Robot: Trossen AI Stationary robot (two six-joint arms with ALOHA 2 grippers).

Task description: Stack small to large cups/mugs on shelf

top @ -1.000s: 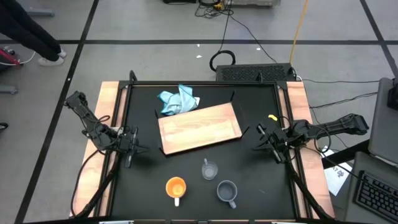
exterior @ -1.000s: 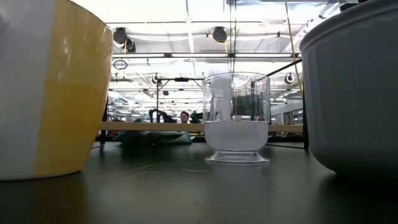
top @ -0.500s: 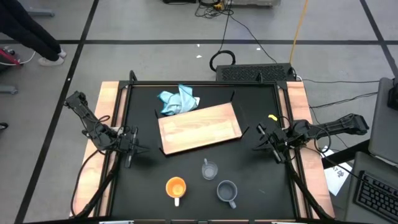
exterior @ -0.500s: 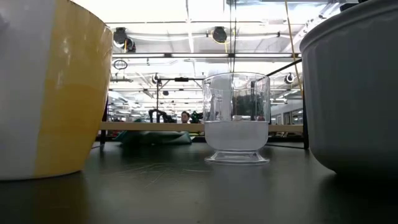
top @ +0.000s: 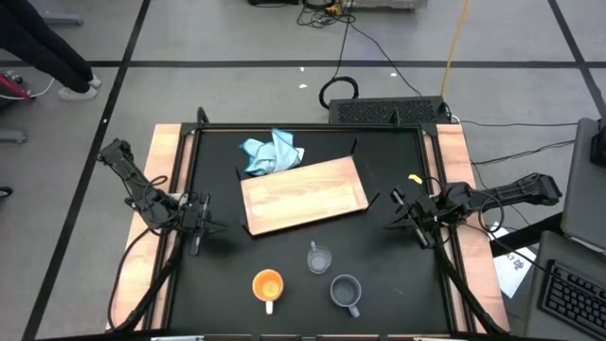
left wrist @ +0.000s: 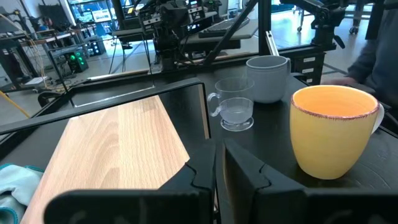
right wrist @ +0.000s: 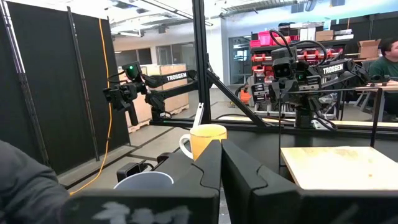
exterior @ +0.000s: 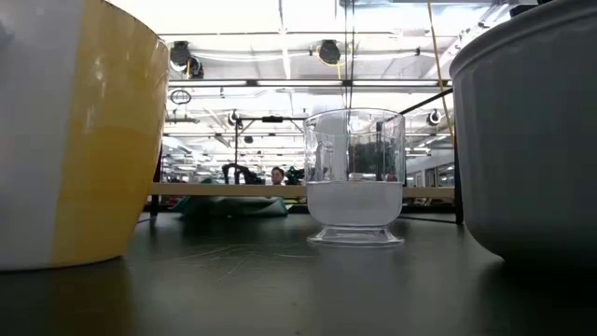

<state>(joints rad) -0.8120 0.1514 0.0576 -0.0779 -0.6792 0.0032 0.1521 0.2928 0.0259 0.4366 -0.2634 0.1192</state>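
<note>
Three cups stand upright on their bases on the black table near its near edge: the orange mug (top: 268,286) with a white handle, the clear glass cup (top: 318,258) and the grey-blue mug (top: 346,292). The shelf (top: 303,194), a light wooden board, stands raised on thin black legs at mid-table. My left gripper (top: 202,224) hovers shut at the table's left edge, pointing across toward the cups (left wrist: 233,106). My right gripper (top: 409,216) hovers shut at the right edge. Both hold nothing.
A crumpled light-blue cloth (top: 273,153) lies beyond the board's far left corner. A black frame rail (top: 312,126) rims the table. In the low view the orange mug (exterior: 79,140) and the grey-blue mug (exterior: 527,131) flank the glass cup (exterior: 354,177). People sit in the room beyond.
</note>
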